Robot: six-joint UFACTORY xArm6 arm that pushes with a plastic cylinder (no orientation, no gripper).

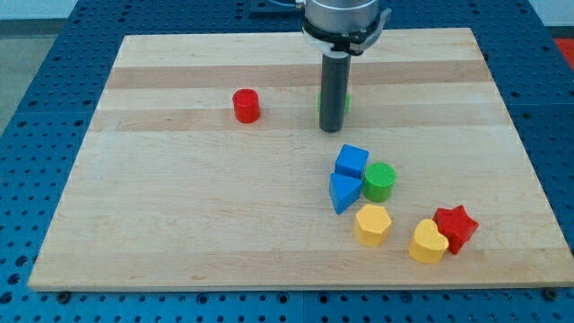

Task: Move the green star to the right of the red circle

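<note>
On the bench [179, 224], a pale wooden board with lengthwise grain, sits atop a blue pegboard surface [36, 108] studded with regular holes; room beyond is cropped, only a grey strip at the view's top corners.

Rod [334, 90]: dark, upright, hung from a grey mount at the view's top centre. My tip [333, 131] rests on the board. No jaws fitted, so none to spread or press.

Green star [346, 102]: mostly hidden behind the rod, touching or just behind it; shape cannot be made out.

Red circle [246, 106]: well apart, to the view's left of the star.

Cluster toward the view's bottom right: blue cube [352, 161], blue triangle [343, 192], green circle [379, 181], yellow hexagon [372, 224], yellow heart [428, 242], red star [456, 227].
</note>
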